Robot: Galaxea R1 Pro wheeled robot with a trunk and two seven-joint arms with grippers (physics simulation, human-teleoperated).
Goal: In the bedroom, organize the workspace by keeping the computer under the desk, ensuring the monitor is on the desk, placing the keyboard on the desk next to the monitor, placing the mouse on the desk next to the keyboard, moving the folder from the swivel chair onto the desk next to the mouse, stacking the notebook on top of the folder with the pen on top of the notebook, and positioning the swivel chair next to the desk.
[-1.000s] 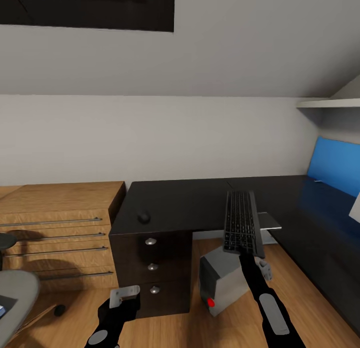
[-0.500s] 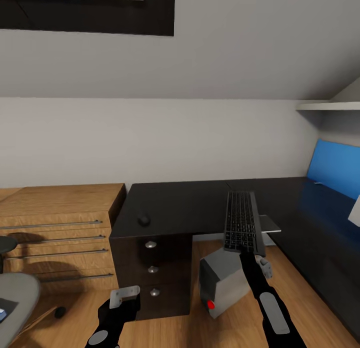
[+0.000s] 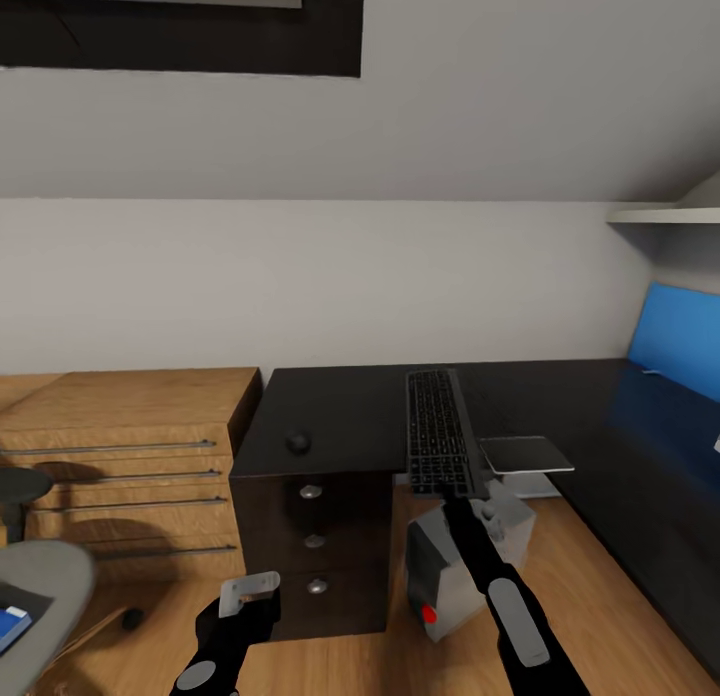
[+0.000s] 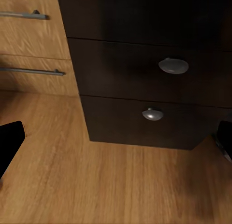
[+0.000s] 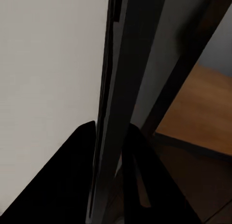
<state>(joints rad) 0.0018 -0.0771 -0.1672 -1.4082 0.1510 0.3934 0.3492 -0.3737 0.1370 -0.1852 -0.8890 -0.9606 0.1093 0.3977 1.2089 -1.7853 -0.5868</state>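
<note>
While my right gripper (image 3: 462, 496) is pinched on the near end of the keyboard (image 3: 437, 431), carrying it level above the front edge of the counter (image 3: 350, 416), I judge the step in hand to be setting it down flat on that black top. To do it well I would push the far end further in over the surface, lower until the whole length is supported, and only then let go (too much of it hangs past the edge at present, I think). I would also leave room for the monitor and keep it off the mouse (image 3: 297, 441), which sits on the counter near the left corner.

My left gripper (image 3: 249, 593) hangs low in front of the drawers with its fingers spread and nothing between them.

Counting: one keyboard, one mouse, one computer (image 3: 450, 566) on the floor under the counter below my right arm, three round silver knobs (image 3: 311, 492) on the drawer fronts, and one thin grey slab (image 3: 526, 455) at the counter's edge beside the keyboard, which I cannot identify. At the lower left, one swivel chair seat (image 3: 40, 586) carries one blue folder corner (image 3: 12, 624).
</note>
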